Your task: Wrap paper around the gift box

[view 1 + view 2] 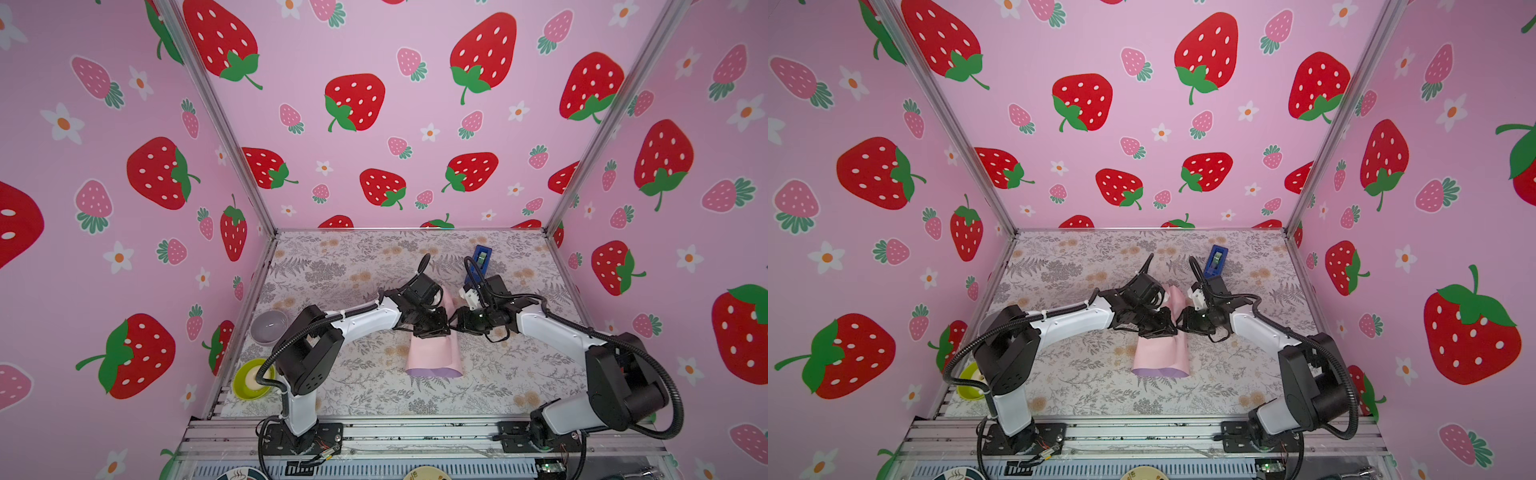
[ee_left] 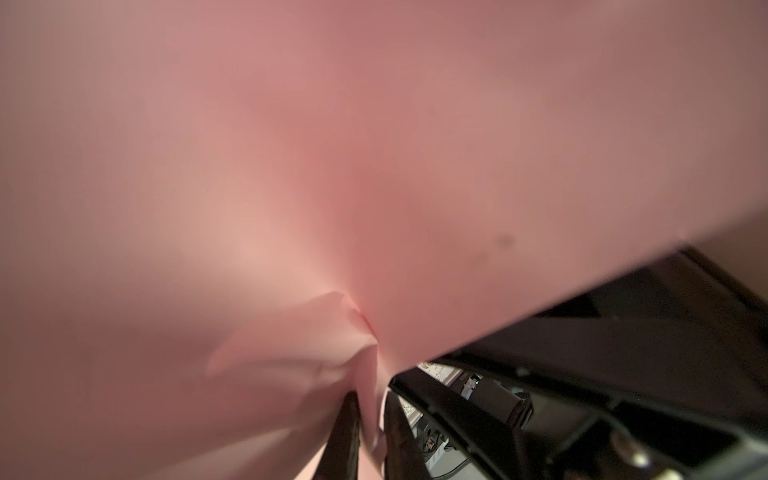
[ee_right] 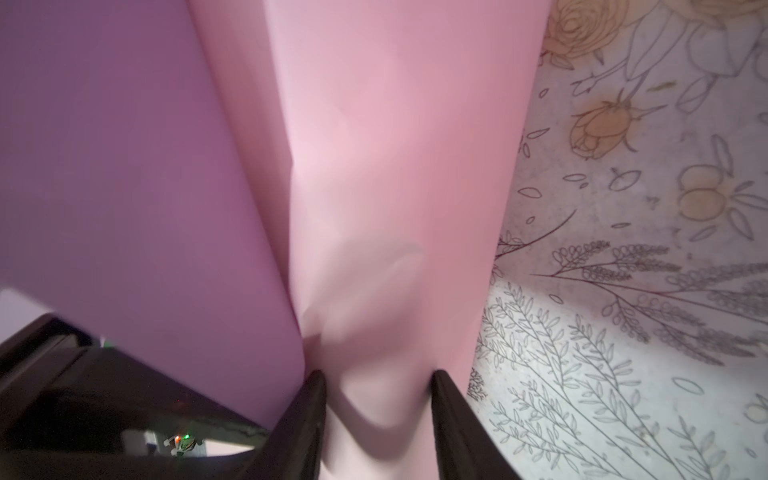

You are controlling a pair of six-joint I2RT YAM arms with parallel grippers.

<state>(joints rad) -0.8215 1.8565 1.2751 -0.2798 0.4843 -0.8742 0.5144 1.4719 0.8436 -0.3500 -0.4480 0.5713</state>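
The paper (image 1: 432, 353) (image 1: 1160, 357) lies mid-table, folded into a hump with its pale pink face out. Its lilac face (image 3: 104, 166) shows at the open near end. The gift box is hidden, presumably beneath the fold. Both grippers meet over the far part of the hump. My left gripper (image 1: 432, 326) (image 1: 1160, 328) (image 2: 372, 399) has its fingers narrowly apart with a creased pleat of pink paper (image 2: 291, 187) pinched between them. My right gripper (image 1: 457, 322) (image 1: 1183, 322) (image 3: 378, 374) stands wider, its two fingers pressing on either side of a bulge of pink paper (image 3: 374, 166).
A blue tape dispenser (image 1: 480, 259) (image 1: 1216, 259) stands behind the right gripper. A grey bowl (image 1: 269, 327) and a yellow-green bowl (image 1: 251, 380) (image 1: 967, 380) sit at the table's left edge. The floral table (image 1: 353, 266) is walled on three sides.
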